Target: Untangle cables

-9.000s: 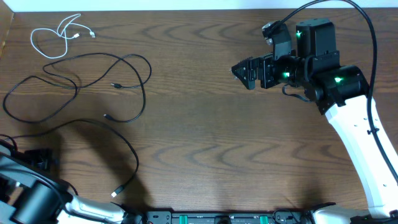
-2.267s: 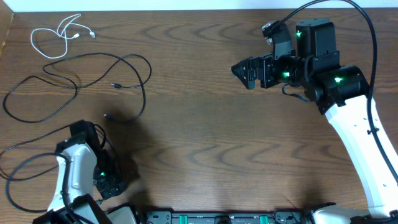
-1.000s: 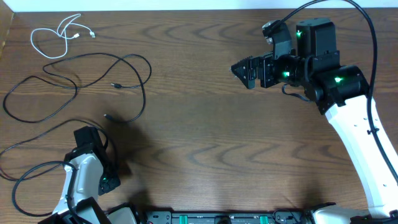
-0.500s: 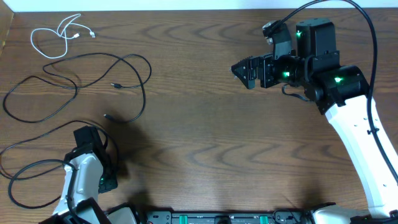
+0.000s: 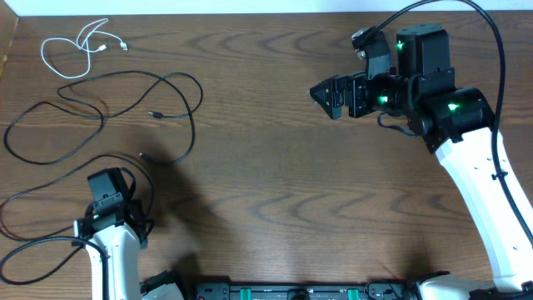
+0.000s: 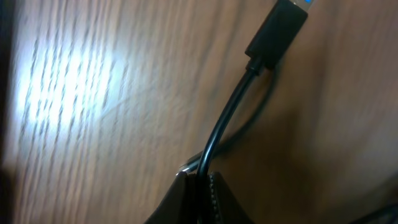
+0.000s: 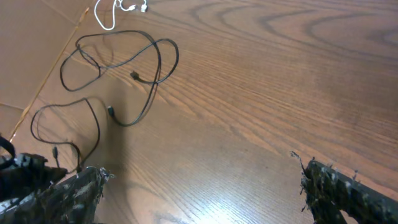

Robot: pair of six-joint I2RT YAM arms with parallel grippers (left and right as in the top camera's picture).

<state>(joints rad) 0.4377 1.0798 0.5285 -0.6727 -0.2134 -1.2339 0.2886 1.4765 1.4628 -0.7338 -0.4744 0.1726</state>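
Pinching black cable [image 6: 222, 123] near its plug [image 6: 278, 32]: left hand [image 6: 200, 179], fingers closed tight on cord, at 7 o'clock of table [image 5: 275, 208]. Held cable trails off in loops toward 8 o'clock. Other black cable [image 5: 193, 125] sprawled at 10 o'clock, apart from hand. White cable [image 5: 83, 46] coiled at 11 o'clock corner. Right hand [image 5: 326, 97] at 2 o'clock, fingers spread wide, holding nothing.
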